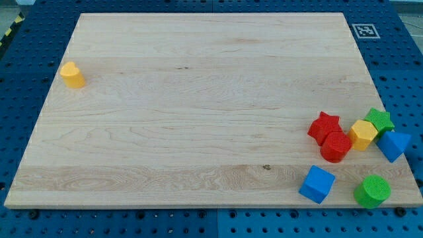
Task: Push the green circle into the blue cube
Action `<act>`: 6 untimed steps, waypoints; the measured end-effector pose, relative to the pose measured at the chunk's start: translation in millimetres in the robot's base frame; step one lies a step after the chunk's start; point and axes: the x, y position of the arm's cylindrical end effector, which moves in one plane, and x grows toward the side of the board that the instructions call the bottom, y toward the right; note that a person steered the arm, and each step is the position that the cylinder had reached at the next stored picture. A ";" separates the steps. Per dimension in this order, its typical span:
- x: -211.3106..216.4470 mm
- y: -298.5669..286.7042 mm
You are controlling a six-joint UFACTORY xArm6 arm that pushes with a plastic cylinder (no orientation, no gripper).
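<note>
Near the counter (198, 99) bottom-right corner, green circle (372, 191) sits just right of blue cube (317, 184), apart. Tool not visible (state unknown). Risk: off-centre push rolls circle past cube or off the edge.

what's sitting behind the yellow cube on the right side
A green star touches the yellow cube toward the view's top right; its lower part is covered by the cube. My tip does not show.
</note>
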 end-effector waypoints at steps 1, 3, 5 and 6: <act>34.1 -0.8; 72.2 -43.6; 72.3 -79.0; 71.7 -100.7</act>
